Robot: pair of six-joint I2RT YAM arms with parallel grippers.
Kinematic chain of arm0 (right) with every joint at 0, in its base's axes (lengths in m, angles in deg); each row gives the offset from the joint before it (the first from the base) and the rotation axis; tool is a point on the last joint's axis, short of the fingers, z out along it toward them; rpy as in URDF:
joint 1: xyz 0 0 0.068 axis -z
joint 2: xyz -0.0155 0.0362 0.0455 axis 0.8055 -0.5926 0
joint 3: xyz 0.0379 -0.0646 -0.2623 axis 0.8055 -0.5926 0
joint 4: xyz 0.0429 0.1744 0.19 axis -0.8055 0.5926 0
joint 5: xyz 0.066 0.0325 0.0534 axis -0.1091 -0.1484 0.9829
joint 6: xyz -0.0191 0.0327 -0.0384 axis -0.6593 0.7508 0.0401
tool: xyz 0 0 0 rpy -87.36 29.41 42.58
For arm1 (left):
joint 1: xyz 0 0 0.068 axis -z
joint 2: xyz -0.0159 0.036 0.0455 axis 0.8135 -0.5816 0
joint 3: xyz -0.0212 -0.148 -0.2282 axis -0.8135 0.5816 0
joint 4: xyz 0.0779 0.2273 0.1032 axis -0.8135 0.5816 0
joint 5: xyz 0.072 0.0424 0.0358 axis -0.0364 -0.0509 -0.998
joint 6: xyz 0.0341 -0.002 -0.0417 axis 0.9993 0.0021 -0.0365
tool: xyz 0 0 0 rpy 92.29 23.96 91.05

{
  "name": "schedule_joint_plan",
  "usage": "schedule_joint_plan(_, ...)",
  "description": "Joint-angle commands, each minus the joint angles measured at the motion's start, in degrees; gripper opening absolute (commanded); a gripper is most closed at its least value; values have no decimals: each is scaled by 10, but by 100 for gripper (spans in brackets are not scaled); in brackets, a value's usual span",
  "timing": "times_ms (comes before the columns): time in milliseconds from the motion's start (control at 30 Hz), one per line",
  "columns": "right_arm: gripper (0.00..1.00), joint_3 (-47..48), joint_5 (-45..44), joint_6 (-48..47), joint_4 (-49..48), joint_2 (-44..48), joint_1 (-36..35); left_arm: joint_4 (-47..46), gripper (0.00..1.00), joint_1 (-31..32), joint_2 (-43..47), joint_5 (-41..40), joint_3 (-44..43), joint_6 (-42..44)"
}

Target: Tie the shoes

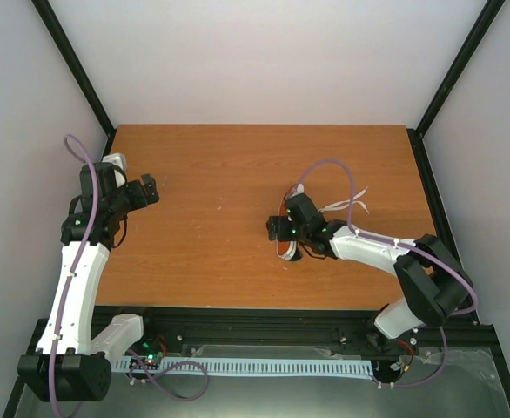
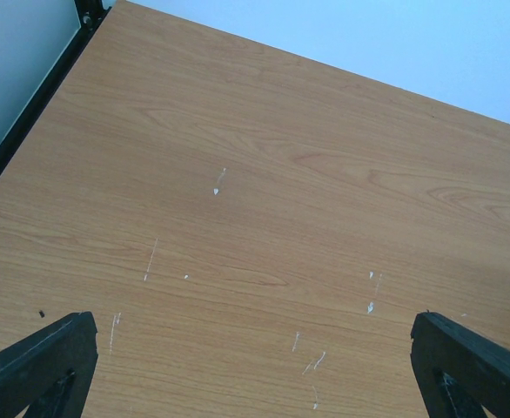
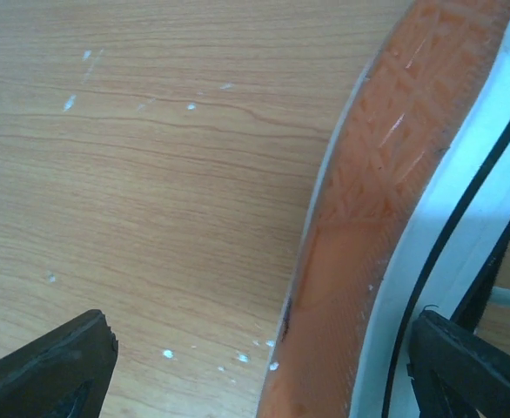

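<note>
Your table (image 1: 211,174) holds one shoe (image 3: 385,174), right of centre, under the right arm (image 1: 368,248) and well apart from the left arm (image 1: 77,270). The right wrist view shows it tipped on its side, orange sole (image 3: 359,261) facing the camera, long axis running from bottom centre to upper right. Its laces (image 1: 349,206) trail loose to the right. The right gripper (image 3: 259,326) stands wide apart, with the sole lying toward its right finger. The left gripper (image 2: 246,331) is spread too, holding nothing. You will likely lead with the right.
</note>
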Motion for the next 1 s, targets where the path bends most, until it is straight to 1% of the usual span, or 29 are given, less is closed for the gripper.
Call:
schedule_joint_plan(0, 91, 41, 67, -14, -54, -58, -33, -1, 100, -2, 4, 6, -1, 10)
schedule_joint_plan(133, 91, 71, 61, -23, -52, -72, -66, -1, 100, -2, 2, 6, -2, 11)
schedule_joint_plan(333, 94, 92, 70, -56, -48, -58, -76, -1, 100, -2, 0, 6, -2, 11)
schedule_joint_plan(500, 96, 90, 12, -63, -29, -17, -76, 0, 100, -2, 0, 5, -2, 12)
schedule_joint_plan(667, 99, 82, -81, -55, 19, 41, -69, -2, 100, -2, -1, -2, -2, 6)
schedule_joint_plan(733, 100, 67, -112, -45, 48, 70, -53, -4, 100, -2, -2, -2, -1, 3)
schedule_joint_plan(800, 100, 45, -127, -28, 70, 103, -19, -4, 100, -2, -5, 12, -2, 3)
schedule_joint_plan(867, 100, 20, -116, -12, 87, 133, 30, -10, 100, -2, -7, 54, 2, 5)
schedule_joint_plan(967, 100, -5, -90, 4, 113, 150, 108, -48, 100, 1, -10, 148, 20, -19)
